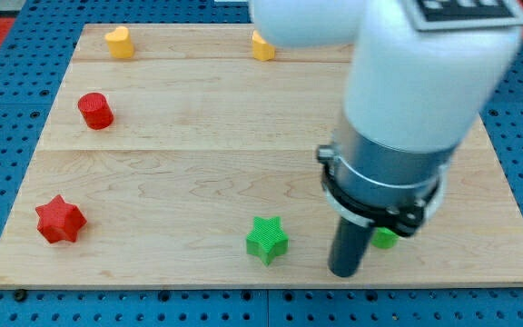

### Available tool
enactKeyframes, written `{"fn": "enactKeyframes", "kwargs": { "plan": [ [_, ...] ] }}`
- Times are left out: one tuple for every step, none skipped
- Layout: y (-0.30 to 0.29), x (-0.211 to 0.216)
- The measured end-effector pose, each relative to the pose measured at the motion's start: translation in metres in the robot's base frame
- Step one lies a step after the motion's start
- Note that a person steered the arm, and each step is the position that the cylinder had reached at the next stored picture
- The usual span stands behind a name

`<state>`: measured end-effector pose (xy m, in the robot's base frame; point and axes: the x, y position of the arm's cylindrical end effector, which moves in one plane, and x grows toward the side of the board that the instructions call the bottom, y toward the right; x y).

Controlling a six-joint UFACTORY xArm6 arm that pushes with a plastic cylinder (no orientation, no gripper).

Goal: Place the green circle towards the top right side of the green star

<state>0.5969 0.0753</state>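
No writing can be read. At lower left lies the red star (60, 220), above it the red cylinder (95, 111) and the yellow heart (120, 42). Another yellow block (261, 46) sits at top centre. The green star (267, 239) is at bottom centre. My tip (344, 272) has no jaws; it stands right of the star, with the green circle (386, 239) just right of it, mostly hidden by the arm (407, 100).

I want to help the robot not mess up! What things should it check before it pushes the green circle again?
1. Green circle in sight: not ok, mostly hidden behind the arm.
2. My tip beside the circle: ok, just to its left and a little lower in the view.
3. Tip clear of the green star: ok, a gap shows between them.
4. Circle already top right of the star: not ok, it sits level with it, to the view's right.
5. Tip touching the circle: cannot tell.
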Motion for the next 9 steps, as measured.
{"fn": "enactKeyframes", "kwargs": {
  "plan": [
    [0.015, -0.032],
    [0.045, -0.046],
    [0.006, -0.042],
    [-0.009, 0.016],
    [-0.009, 0.022],
    [-0.083, 0.011],
    [-0.110, 0.010],
    [-0.108, -0.012],
    [-0.080, -0.048]
  ]
}}
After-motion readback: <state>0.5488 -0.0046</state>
